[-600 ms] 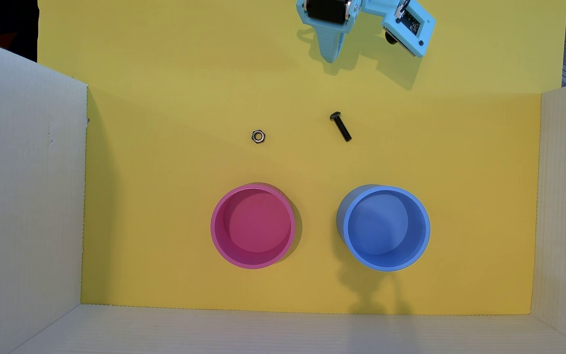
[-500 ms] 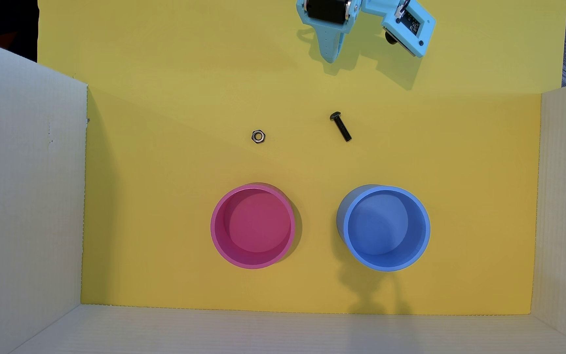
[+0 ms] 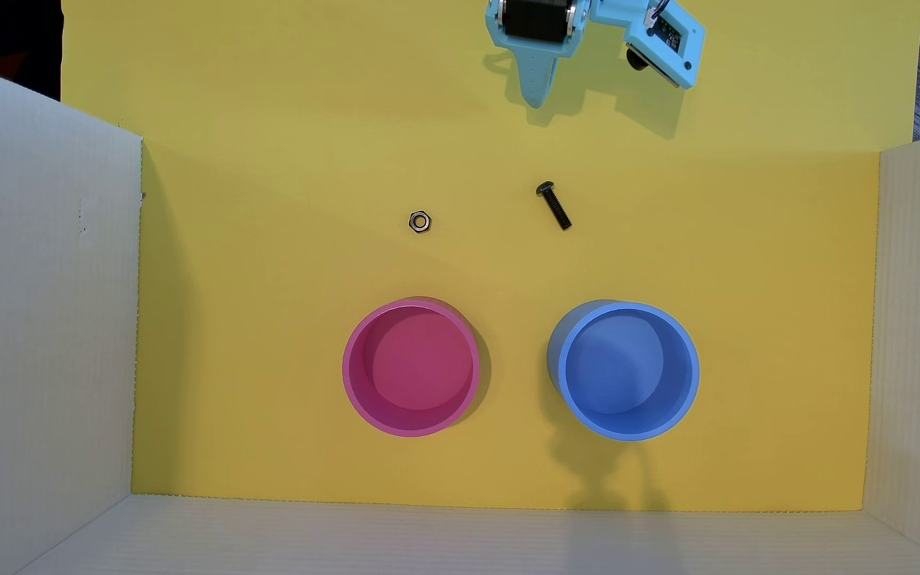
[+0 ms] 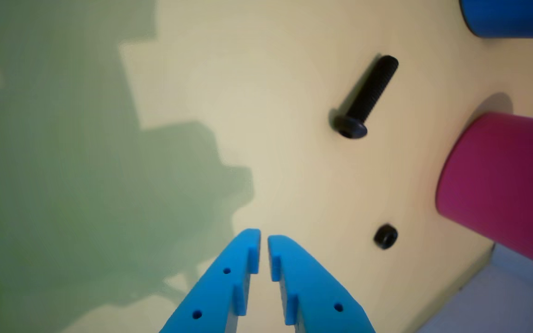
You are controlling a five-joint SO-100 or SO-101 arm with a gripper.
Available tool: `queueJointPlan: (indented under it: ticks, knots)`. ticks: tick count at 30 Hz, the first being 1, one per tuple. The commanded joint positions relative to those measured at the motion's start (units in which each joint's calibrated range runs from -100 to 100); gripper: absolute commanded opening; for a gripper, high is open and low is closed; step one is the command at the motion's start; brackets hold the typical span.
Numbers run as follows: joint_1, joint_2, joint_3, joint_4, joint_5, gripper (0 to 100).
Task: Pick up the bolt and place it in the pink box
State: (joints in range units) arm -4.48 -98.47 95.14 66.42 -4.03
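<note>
The black bolt (image 3: 553, 205) lies flat on the yellow sheet, head toward the arm; in the wrist view the bolt (image 4: 364, 98) is at upper right. The pink box (image 3: 411, 367) stands upright and empty at the lower middle; its side shows in the wrist view (image 4: 502, 185). My light-blue gripper (image 3: 536, 97) hangs at the top edge, well apart from the bolt. In the wrist view the gripper (image 4: 263, 237) has its fingertips nearly together with a thin gap and holds nothing.
A silver hex nut (image 3: 419, 221) lies left of the bolt; it looks dark in the wrist view (image 4: 385, 236). A blue round container (image 3: 626, 370) stands right of the pink one. White cardboard walls (image 3: 37, 309) enclose the yellow sheet on three sides.
</note>
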Motion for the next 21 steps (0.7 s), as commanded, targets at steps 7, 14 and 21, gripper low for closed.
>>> queueJointPlan:
  ticks: [7, 14, 21]
  knots:
    - [-0.1, 0.4, -14.7, -0.1, 0.3, 2]
    - [-2.7, 0.6, -17.6, 0.0, -0.1, 2]
    - [-5.2, 0.7, -21.0, -4.2, 0.3, 2]
